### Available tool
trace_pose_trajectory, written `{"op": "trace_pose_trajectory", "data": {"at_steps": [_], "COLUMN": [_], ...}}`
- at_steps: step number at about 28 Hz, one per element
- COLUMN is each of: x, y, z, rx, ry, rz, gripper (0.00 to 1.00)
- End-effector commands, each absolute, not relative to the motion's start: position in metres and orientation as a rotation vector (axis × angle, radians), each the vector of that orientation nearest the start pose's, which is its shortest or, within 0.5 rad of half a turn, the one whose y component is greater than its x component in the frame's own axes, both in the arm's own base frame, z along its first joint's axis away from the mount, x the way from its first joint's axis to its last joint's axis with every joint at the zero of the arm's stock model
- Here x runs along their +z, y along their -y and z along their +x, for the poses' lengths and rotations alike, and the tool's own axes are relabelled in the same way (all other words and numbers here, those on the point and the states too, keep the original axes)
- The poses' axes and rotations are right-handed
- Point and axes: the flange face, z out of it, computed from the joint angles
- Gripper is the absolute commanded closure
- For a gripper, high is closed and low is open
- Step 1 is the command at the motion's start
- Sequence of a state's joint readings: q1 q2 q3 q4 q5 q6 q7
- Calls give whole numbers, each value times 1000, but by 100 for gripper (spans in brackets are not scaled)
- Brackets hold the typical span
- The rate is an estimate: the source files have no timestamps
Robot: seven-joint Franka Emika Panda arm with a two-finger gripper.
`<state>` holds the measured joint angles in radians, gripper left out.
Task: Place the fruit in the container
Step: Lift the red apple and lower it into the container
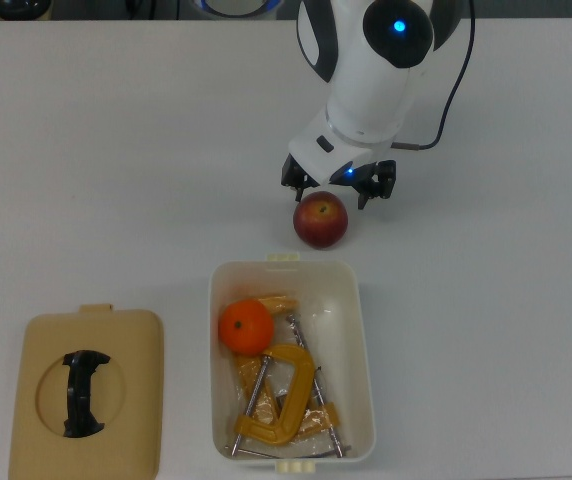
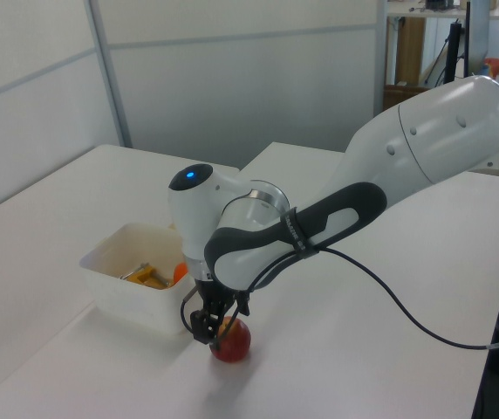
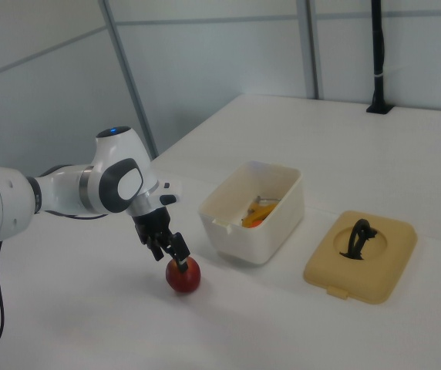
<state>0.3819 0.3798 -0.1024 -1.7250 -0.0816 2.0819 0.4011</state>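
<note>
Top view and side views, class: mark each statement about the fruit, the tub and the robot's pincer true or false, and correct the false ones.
1. The mandarin lies inside the container. True.
2. The apple is also inside the container. False: it sits on the table, just outside one short end.
3. The lid covers the container. False: it lies apart on the table, handle up.
4. The pincer is open around the apple. True.
5. A yellow C-clamp lies in the container. True.

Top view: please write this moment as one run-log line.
gripper: open, above dark red apple | bright orange mandarin: inside cream-white plastic tub | apple: on table
</note>
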Motion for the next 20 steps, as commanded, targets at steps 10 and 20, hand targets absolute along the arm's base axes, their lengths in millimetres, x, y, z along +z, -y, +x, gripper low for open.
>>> {"op": "trace_pose_trajectory", "data": {"at_steps": [10, 20], "x": [320, 361], "y": [-184, -183], "z": [629, 630], "rx": [-148, -243], "ry": [-144, -230], "rz": [-3300, -3267], "gripper": [2, 100]}}
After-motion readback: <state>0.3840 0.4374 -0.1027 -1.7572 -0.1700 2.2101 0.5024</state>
